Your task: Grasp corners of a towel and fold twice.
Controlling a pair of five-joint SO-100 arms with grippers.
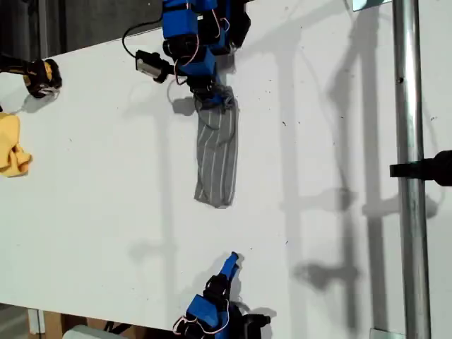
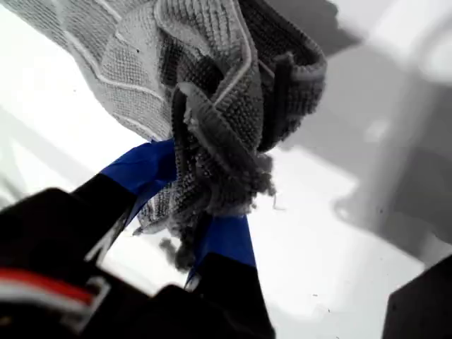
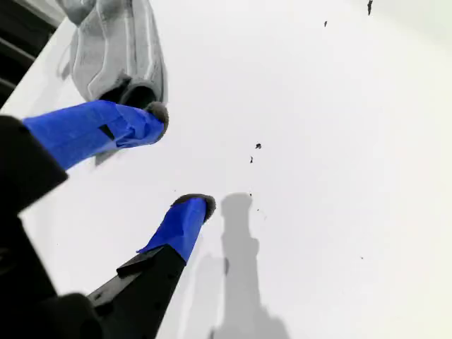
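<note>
1. On the white table (image 1: 92, 176), the towel (image 1: 217, 159) lies in a narrow folded strip, one end bunched in my first gripper (image 1: 212, 99), which is clamped on it.
2. The first wrist view alone shows the pinched hem crumpled between the blue fingers (image 2: 141, 166).
3. My second gripper (image 3: 180, 159) hangs spread and empty, just short of the towel's free end.
4. Well away from both grippers lies a yellow cloth (image 1: 13, 148); no writing is readable.
</note>
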